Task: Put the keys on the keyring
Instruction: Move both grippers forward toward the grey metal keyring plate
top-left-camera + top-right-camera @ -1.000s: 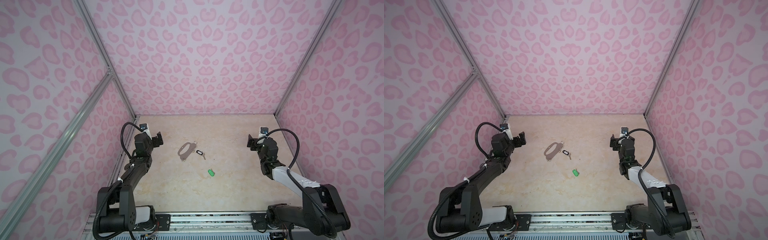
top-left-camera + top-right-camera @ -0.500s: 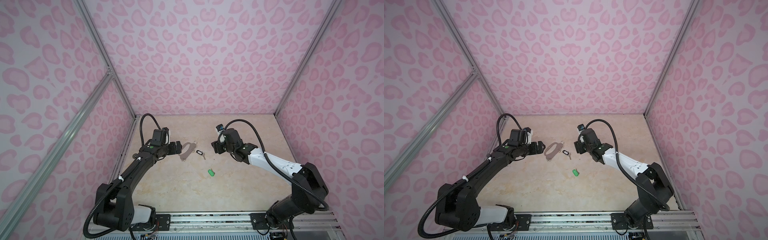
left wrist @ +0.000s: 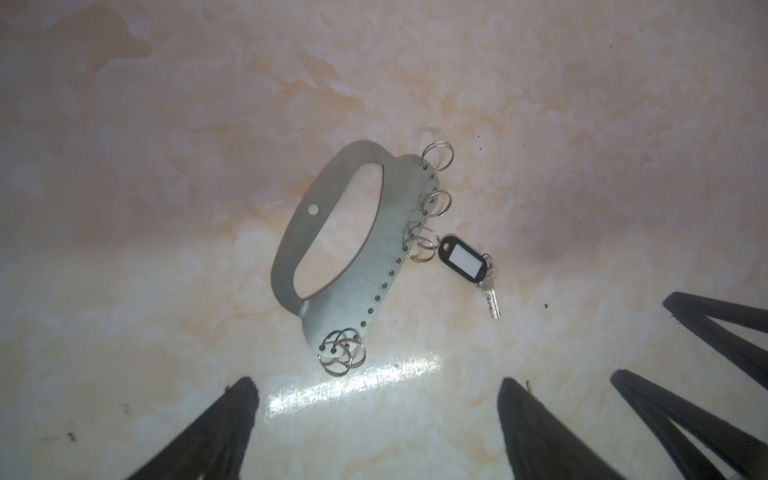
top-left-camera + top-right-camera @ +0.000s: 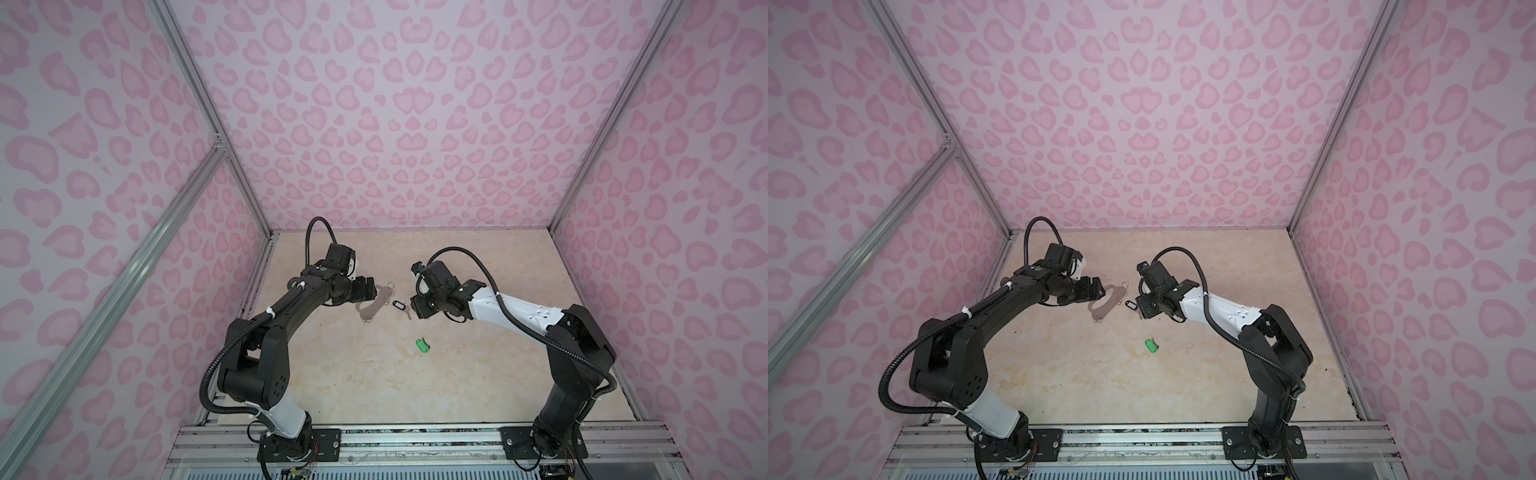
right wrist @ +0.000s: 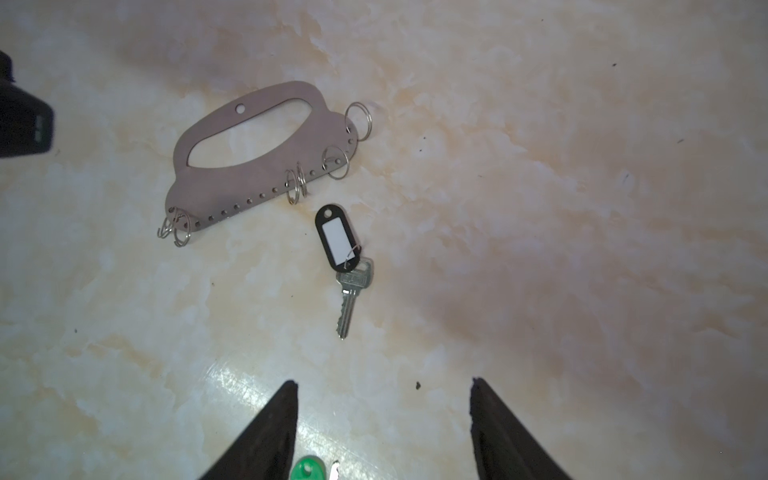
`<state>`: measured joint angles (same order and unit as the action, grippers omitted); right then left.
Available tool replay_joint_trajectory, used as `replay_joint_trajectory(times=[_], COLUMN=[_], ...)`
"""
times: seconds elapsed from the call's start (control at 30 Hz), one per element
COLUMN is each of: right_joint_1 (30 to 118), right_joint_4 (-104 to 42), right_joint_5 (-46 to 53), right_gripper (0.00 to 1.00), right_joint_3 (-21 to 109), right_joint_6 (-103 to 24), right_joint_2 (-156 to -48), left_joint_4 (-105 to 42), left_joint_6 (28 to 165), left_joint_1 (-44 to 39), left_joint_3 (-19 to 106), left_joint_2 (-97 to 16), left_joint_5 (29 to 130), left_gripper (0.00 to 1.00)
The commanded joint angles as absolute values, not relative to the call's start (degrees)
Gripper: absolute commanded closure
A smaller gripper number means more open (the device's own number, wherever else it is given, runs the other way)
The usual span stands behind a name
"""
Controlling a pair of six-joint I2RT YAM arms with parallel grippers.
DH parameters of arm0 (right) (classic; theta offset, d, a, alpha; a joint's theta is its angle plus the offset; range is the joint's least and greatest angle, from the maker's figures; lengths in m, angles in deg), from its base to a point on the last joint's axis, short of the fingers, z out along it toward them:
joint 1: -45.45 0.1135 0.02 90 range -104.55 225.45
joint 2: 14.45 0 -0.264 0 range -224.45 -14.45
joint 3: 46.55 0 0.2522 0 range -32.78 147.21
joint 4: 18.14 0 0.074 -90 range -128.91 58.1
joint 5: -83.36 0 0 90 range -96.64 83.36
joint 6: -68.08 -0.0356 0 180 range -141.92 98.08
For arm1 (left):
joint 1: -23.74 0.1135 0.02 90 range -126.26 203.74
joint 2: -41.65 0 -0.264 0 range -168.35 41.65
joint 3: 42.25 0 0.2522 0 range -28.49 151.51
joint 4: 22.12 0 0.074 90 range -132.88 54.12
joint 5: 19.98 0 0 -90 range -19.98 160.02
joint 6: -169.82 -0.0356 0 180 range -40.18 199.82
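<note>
Right pincer wide, empty. Black-tag key dead ahead on tabletop, blade pointing back at it, tag end just short of keyring beyond. Right arm nearer. Left pincer wide, empty, keyring ahead. Green-tag key on near side of right pincer.

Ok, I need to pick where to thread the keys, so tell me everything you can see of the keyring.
The keyring is a flat grey D-shaped plate, metal-looking, with an oval handle slot, one round hole in the handle and a row of holes along one edge. Small split rings hang at both ends and midway. It lies flat on the table, ungripped.
</note>
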<state>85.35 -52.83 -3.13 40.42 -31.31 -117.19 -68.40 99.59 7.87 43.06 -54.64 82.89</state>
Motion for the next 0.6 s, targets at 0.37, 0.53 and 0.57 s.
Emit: replay_joint_trajectory(times=[0.37, 0.53, 0.57], right_joint_1=[78.5, 77.8, 77.7], right_joint_4=[-66.8, -73.9, -74.3], right_joint_5=[14.8, 14.0, 14.0], right_gripper=[0.59, 0.6, 0.6], right_joint_3=[67.6, 75.4, 75.9], right_joint_6=[-24.6, -21.2, -21.2], right_joint_2=[-137.3, -142.7, -143.1], left_joint_4=[-69.8, -68.9, -68.6], left_joint_6=[97.7, 97.0, 97.0], left_joint_1=[7.9, 7.9, 7.9], left_joint_3=[46.2, 43.5, 43.0], left_joint_2=[-57.5, -54.3, -53.6], left_joint_5=[84.8, 83.7, 83.4], left_gripper=[0.15, 0.17, 0.17])
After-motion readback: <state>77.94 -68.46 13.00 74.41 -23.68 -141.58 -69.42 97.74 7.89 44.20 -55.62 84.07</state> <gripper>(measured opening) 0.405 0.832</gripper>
